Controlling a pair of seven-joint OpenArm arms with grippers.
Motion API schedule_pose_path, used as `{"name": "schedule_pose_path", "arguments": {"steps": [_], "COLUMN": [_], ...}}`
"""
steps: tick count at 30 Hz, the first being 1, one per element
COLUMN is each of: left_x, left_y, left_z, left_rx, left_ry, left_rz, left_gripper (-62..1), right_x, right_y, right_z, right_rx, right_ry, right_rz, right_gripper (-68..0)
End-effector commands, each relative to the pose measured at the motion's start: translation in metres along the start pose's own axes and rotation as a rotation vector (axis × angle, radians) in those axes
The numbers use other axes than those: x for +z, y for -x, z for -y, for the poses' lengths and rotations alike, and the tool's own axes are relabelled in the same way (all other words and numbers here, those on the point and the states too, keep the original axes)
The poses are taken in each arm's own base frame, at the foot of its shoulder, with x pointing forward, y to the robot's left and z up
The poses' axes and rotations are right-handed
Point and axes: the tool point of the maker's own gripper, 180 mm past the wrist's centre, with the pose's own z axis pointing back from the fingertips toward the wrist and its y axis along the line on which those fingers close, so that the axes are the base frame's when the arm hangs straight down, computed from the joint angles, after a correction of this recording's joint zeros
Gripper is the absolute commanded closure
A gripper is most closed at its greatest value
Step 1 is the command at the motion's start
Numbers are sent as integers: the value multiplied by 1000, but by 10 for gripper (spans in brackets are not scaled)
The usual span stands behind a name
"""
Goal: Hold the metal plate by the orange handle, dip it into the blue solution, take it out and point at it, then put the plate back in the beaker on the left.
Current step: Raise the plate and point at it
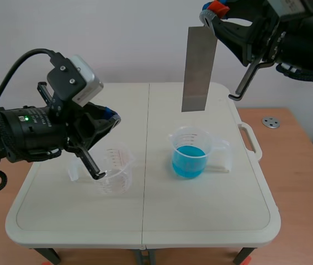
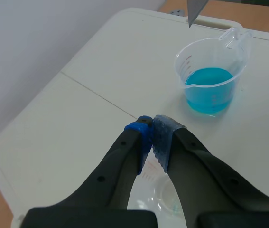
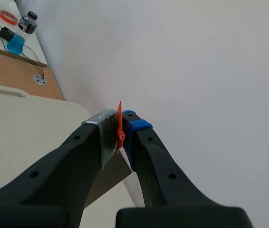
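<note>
A grey metal plate (image 1: 200, 69) hangs upright above the beaker of blue solution (image 1: 190, 153), its lower edge clear of the rim. My right gripper (image 1: 214, 15) is shut on the plate's orange handle (image 3: 120, 127), high at the back right. In the left wrist view only the plate's bottom corner (image 2: 196, 10) shows, beyond the blue beaker (image 2: 210, 81). My left gripper (image 2: 152, 127) is shut on nothing, held just above the empty clear beaker (image 1: 113, 170) at the left, whose rim (image 2: 146, 194) shows under the fingers.
The white folding table (image 1: 145, 221) has a carry handle (image 1: 250, 141) on its right edge. A wooden desk (image 1: 294, 160) with a round metal fitting (image 1: 270, 122) lies to the right. A small bottle and cables (image 3: 18, 33) sit far off.
</note>
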Motion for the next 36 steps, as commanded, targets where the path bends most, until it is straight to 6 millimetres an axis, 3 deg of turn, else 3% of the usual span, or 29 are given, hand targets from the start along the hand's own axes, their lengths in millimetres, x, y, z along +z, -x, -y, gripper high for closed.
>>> {"name": "schedule_pose_path", "arguments": {"steps": [1,18,36], "left_x": [-5,-64,-75], "left_y": [-6,-28,-43], "left_z": [-1,12,10], "left_rx": [4,-5,-23], "left_ry": [-6,21,11], "left_rz": [24,39,67], "left_gripper": [-15,-15,-15], "right_x": [0,0,0], "right_y": [-11,-11,-11], "right_z": [8,8,8], "right_rx": [18,16,16], "right_ry": [8,9,9], "right_rz": [34,36,36], "right_gripper": [-13,-13,-13]}}
